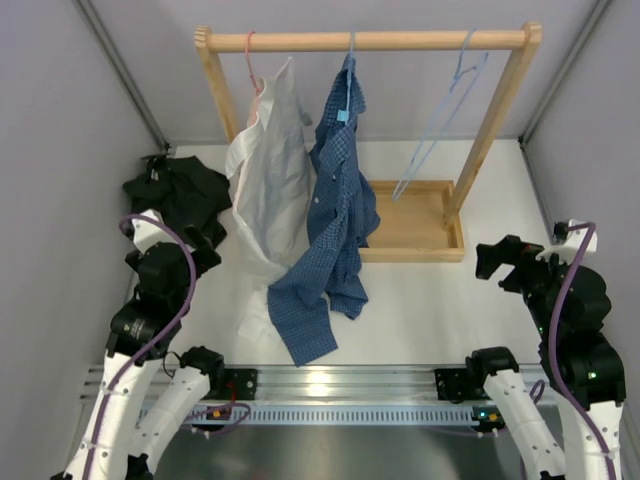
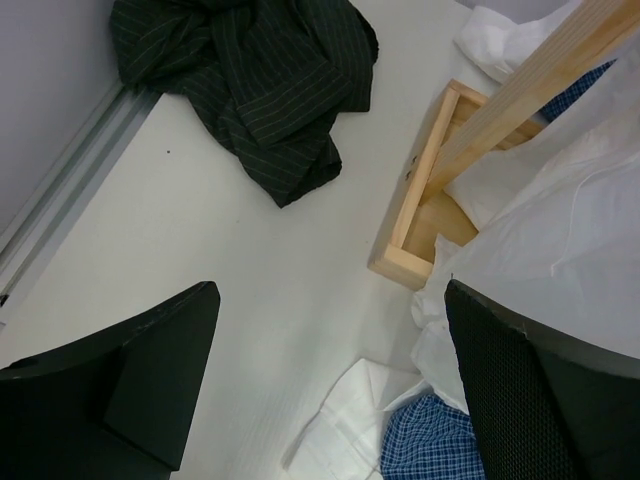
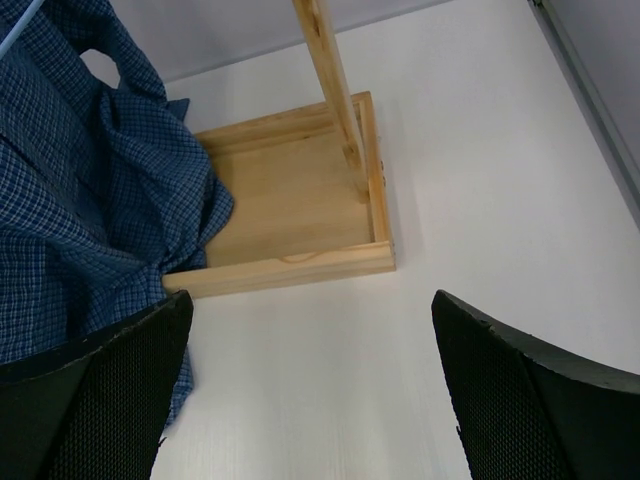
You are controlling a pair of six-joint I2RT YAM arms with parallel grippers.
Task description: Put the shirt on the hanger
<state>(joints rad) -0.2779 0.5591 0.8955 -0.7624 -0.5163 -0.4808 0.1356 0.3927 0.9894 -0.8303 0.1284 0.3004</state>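
One white desk (image 1: 430,300) carries everything. On its far half stands a wooden rack (image 1: 370,41), with a round bar on top, two posts and a shallow tray (image 1: 440,250) as its base.

A white shirt (image 1: 265,170) hangs from the left part of the bar and its lower end reaches down to the desk. Just beside it, at the middle of the bar, hangs a blue checked shirt (image 1: 335,220), and its lower part lies spread on the desk in front of the tray.

The black shirt (image 1: 185,190) is a crumpled heap on the desk in the far left corner, near the wall and left of the white shirt.

The light-blue hanger (image 1: 440,125) hangs by its hook on the right part of the bar, tilted, with its lower corner over the tray. It is well apart from the black shirt. A pink hanger (image 1: 252,60) holds the white shirt, and a blue hanger (image 1: 349,80) with a small tag holds the checked one.

The left pincer (image 2: 330,330) hovers over the desk near the black shirt, its fingers wide apart with nothing between them. The right pincer (image 3: 312,320) is over the desk in front of the tray, also spread apart and holding nothing.
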